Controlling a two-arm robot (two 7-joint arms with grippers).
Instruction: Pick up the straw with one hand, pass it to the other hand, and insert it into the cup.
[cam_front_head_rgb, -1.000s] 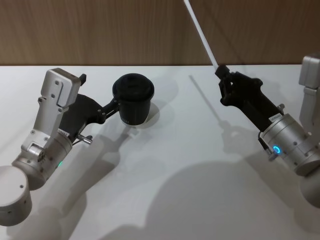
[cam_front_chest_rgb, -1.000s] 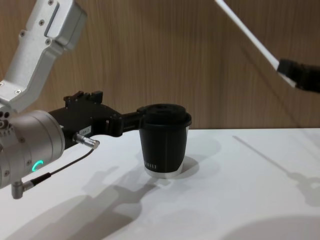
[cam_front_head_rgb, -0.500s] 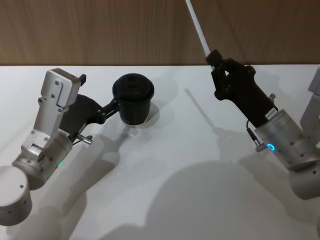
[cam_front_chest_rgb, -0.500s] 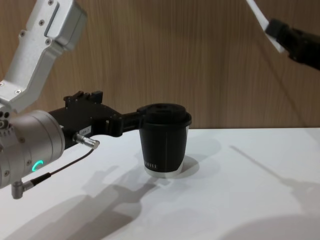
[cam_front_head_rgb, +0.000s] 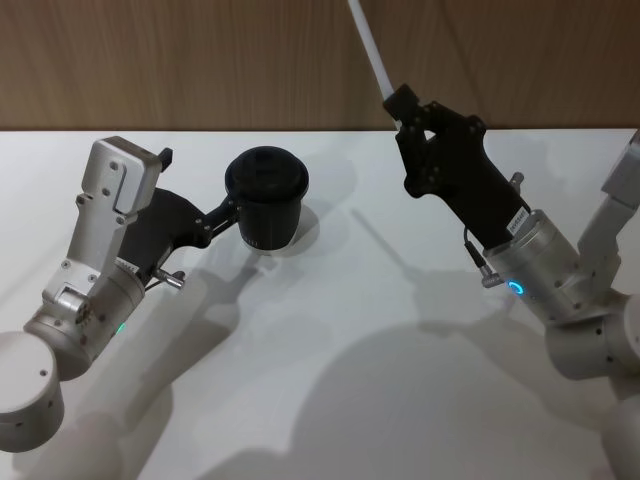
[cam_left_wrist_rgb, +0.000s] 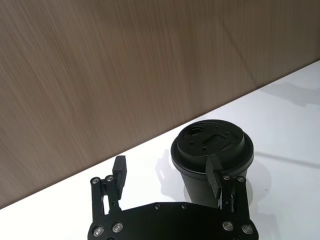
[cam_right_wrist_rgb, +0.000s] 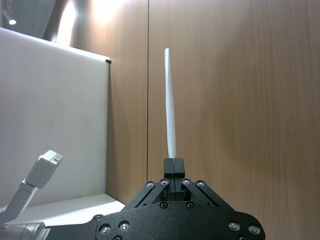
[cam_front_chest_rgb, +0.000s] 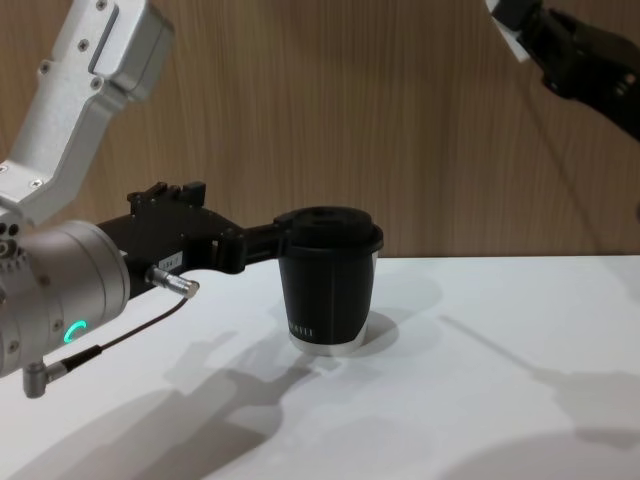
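Upright on the white desk (cam_front_head_rgb: 330, 380), before a wood-panelled wall (cam_front_head_rgb: 200, 60), stands a small black paper cup (cam_front_head_rgb: 266, 200) with a black domed lid. The left gripper (cam_left_wrist_rgb: 166, 169), on a silver wrist, lies low at the cup's left side. Its jaws are spread, with one finger against the cup at the lid rim and the other well clear of the cup. The right gripper (cam_front_head_rgb: 402, 103) is raised to the right of the cup, jaws clenched on the lower end of a thin straight white plastic straw (cam_front_head_rgb: 368, 42), which slants upward, apart from the cup.
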